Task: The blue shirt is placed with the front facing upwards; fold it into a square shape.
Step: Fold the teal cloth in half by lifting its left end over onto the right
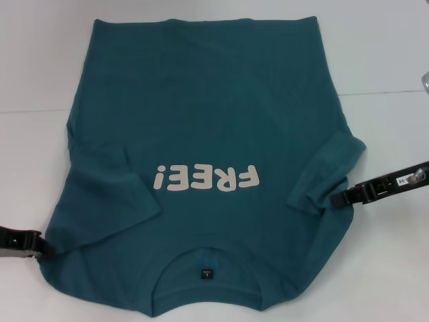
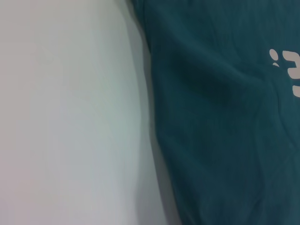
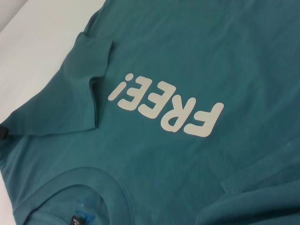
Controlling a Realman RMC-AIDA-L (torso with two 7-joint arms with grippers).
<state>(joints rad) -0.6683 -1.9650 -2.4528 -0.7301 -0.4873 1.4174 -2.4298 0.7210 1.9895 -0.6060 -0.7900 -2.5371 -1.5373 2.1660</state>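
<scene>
From the head camera we see a plain white table (image 1: pixel 375 60), and the blue shirt (image 1: pixel 201 121) lies spread flat over most of it, front side up. Its collar (image 1: pixel 204 258) is nearest the robot and its hem lies farthest away, so the cream "FREE!" lettering (image 1: pixel 206 178) reads upside down. Both short sleeves are folded inward over the body of the shirt. The left gripper (image 1: pixel 41 245) sits at the shirt's shoulder edge beside the collar, touching the cloth; its claw is nearly closed on it. The right gripper (image 1: pixel 337 199) meets the folded sleeve on the shirt's other side, its dark tips drawn narrow against the cloth, though whether they pinch it we cannot tell.

From the left wrist camera we see bare table (image 2: pixel 70 117) beside the shirt's side edge (image 2: pixel 154 117), with a little of the lettering (image 2: pixel 290 70) farther in.

From the right wrist camera we see the lettering (image 3: pixel 166 105) across the chest, a folded sleeve (image 3: pixel 86 70) beside it, and the collar (image 3: pixel 84 180) with its small dark neck label (image 3: pixel 75 220).
</scene>
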